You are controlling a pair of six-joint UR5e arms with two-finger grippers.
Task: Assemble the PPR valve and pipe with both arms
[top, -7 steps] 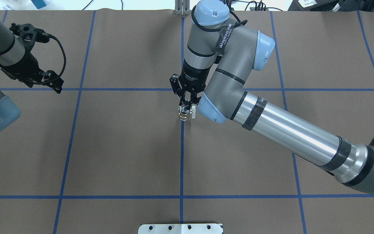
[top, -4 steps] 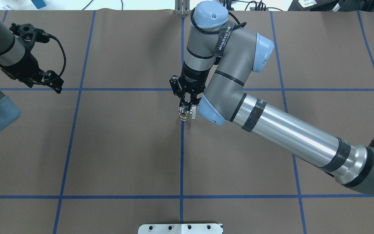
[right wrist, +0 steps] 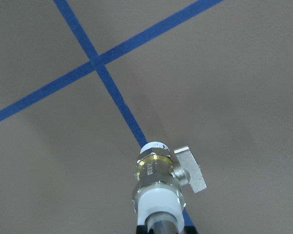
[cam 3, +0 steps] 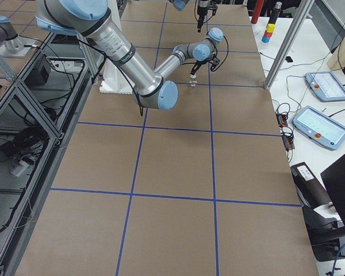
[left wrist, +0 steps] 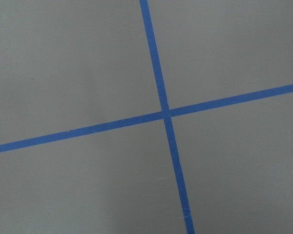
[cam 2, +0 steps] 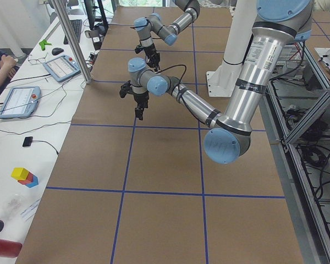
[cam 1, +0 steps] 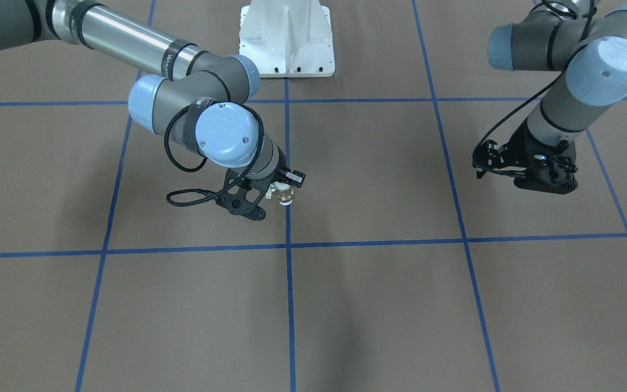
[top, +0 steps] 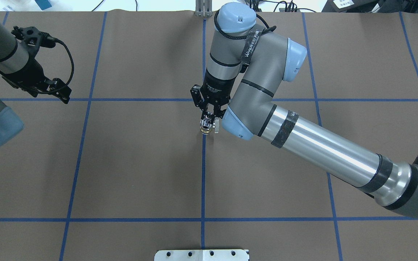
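Note:
My right gripper points down at the table's middle and is shut on the pipe, a short silver stub. The PPR valve sits on the pipe's lower end, with white rings, a brass middle and a side handle tab. The right wrist view shows the valve over a blue tape line, with the pipe at the frame's bottom edge. I cannot tell whether the valve touches the table. In the front-facing view it hangs under the gripper. My left gripper is far left, open and empty.
The brown table cover carries a grid of blue tape lines. The white bolted pedestal stands at the robot's side of the table. A metal post stands at the far edge. The left wrist view shows only a tape crossing.
Almost nothing. The right arm's wrist has shifted very slightly; the valve stays at the same spot. The left arm has not moved.

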